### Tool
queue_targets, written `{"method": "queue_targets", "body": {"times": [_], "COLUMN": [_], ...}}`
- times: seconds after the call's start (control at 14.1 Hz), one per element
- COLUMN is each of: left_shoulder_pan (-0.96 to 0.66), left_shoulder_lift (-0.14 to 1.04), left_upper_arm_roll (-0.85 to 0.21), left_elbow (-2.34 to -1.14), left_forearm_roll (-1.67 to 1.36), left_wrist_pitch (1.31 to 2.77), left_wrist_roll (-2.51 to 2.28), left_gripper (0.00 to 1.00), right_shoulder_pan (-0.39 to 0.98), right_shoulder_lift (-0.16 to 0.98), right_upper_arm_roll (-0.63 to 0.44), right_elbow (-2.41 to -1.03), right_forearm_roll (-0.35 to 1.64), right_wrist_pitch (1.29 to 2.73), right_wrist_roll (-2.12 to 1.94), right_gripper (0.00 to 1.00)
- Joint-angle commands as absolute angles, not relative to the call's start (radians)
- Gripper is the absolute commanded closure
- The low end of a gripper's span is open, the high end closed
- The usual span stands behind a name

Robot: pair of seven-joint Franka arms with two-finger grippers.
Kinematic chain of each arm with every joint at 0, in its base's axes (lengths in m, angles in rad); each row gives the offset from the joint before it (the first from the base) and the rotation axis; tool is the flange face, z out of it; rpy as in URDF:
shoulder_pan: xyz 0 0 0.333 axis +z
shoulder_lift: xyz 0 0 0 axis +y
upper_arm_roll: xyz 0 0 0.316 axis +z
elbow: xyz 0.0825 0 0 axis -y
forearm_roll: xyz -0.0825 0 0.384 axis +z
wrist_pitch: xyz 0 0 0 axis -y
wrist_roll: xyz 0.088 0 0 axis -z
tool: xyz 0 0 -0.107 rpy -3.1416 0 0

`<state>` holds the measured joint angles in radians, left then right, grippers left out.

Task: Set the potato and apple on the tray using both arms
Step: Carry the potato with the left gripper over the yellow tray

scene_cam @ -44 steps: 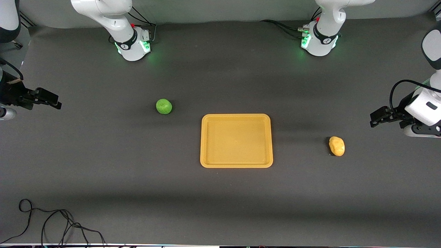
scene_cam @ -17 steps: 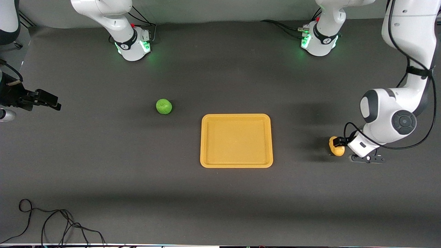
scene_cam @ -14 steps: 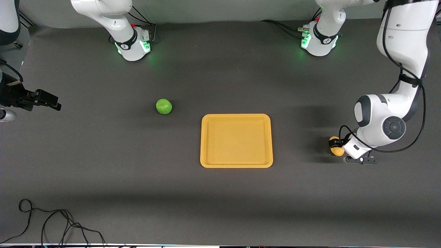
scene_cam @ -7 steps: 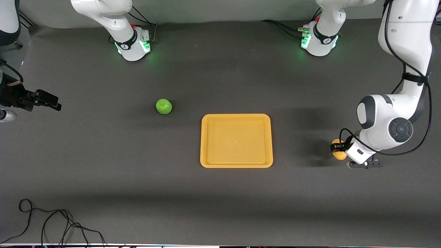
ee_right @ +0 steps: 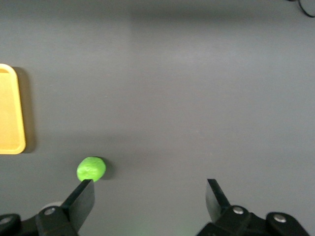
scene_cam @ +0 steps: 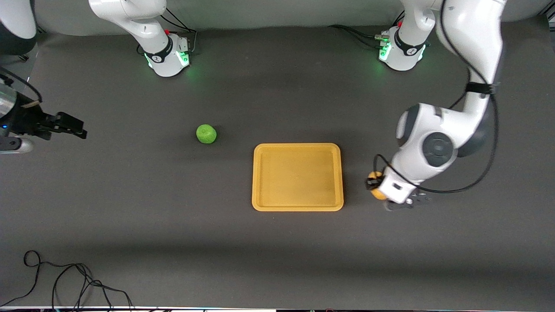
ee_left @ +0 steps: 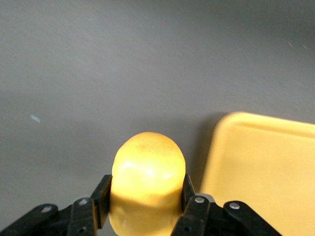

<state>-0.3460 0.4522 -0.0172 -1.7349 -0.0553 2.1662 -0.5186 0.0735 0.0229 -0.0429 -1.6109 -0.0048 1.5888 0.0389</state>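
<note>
My left gripper (scene_cam: 373, 185) is shut on the yellow-orange potato (scene_cam: 375, 190) and holds it above the table just beside the tray's (scene_cam: 297, 207) edge at the left arm's end. In the left wrist view the potato (ee_left: 147, 182) sits between both fingers, with the tray's corner (ee_left: 261, 162) close by. The green apple (scene_cam: 206, 134) lies on the table toward the right arm's end, apart from the tray. My right gripper (scene_cam: 76, 129) is open and empty, high at the right arm's end of the table. Its wrist view shows the apple (ee_right: 91, 168) and the tray's edge (ee_right: 11, 115).
A black cable (scene_cam: 65, 281) lies looped near the table's front edge at the right arm's end. The two arm bases (scene_cam: 167, 56) (scene_cam: 401, 52) stand at the table's back edge.
My left gripper came down on the potato, shut on it, lifted it and carried it toward the tray. My right gripper has shifted slightly toward the apple.
</note>
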Motion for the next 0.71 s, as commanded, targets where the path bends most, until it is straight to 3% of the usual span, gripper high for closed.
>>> {"method": "queue_targets", "body": {"times": [0.0, 0.36, 0.57, 0.64], "left_shoulder_pan": [-0.454, -0.558, -0.555, -0.555], "left_shoulder_lift": [0.543, 0.627, 0.64, 0.64], "left_upper_arm_roll": [-0.002, -0.002, -0.002, -0.002], "left_elbow": [-1.698, -1.698, -1.7, -1.698], "left_forearm_roll": [-0.048, -0.044, -0.026, -0.026], "left_wrist_pitch": [2.195, 2.281, 2.279, 2.279], "left_wrist_roll": [-0.636, -0.753, -0.752, -0.753], "left_gripper": [1.0, 1.0, 1.0, 0.85], "right_shoulder_pan": [0.173, 0.405, 0.484, 0.498], "right_shoulder_lift": [-0.04, -0.093, -0.193, -0.259], "right_upper_arm_roll": [-0.048, -0.048, -0.048, -0.048], "right_elbow": [-1.676, -1.752, -1.894, -1.987], "right_forearm_roll": [-0.002, -0.002, 0.002, 0.002], "right_wrist_pitch": [1.589, 1.595, 1.644, 1.685], "right_wrist_roll": [0.158, 0.432, 0.474, 0.488], "right_gripper": [0.0, 0.0, 0.0, 0.0]}}
